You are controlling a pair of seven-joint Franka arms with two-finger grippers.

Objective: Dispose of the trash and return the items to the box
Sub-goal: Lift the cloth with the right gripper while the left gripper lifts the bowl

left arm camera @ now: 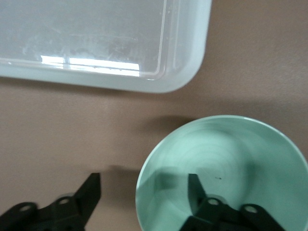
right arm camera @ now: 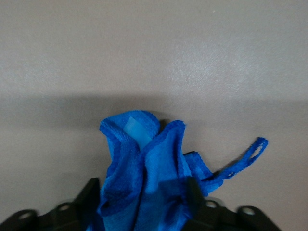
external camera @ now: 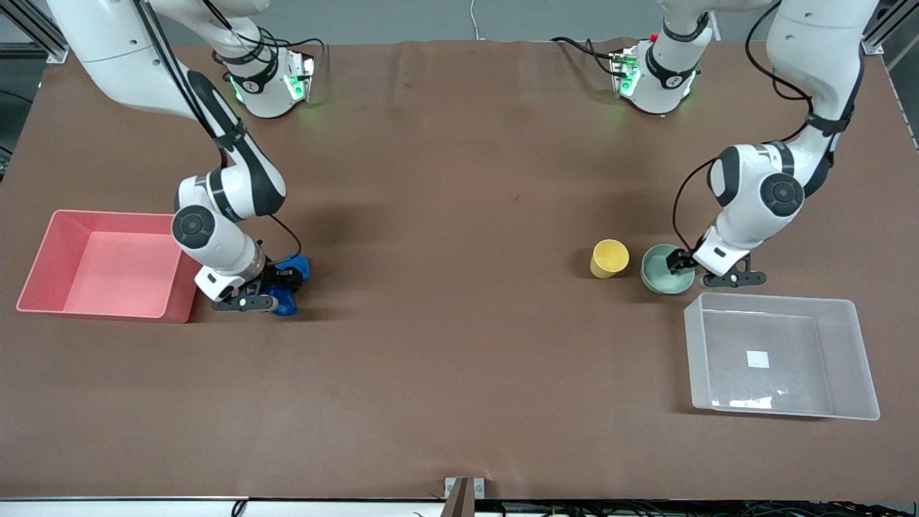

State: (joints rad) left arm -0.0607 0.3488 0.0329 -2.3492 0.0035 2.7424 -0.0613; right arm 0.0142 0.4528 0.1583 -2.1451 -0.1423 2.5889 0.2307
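Observation:
The bright blue wad of trash (external camera: 296,271) lies on the table beside the pink bin. My right gripper (external camera: 278,286) is down at it, open, with the wad (right arm camera: 144,159) between its fingers and its thin tail trailing out to one side. The mint-green bowl (external camera: 659,276) stands next to the yellow cup (external camera: 609,258). My left gripper (external camera: 679,263) is open and straddles the bowl's rim: one finger (left arm camera: 195,190) is inside the bowl (left arm camera: 231,154), the other stands outside it. The clear box (external camera: 779,303) sits nearer the front camera than the bowl.
The pink bin (external camera: 43,251) sits at the right arm's end of the table, close beside the right gripper. The clear box's rounded corner (left arm camera: 185,72) is a short way from the bowl. Brown table covering spreads between the two groups.

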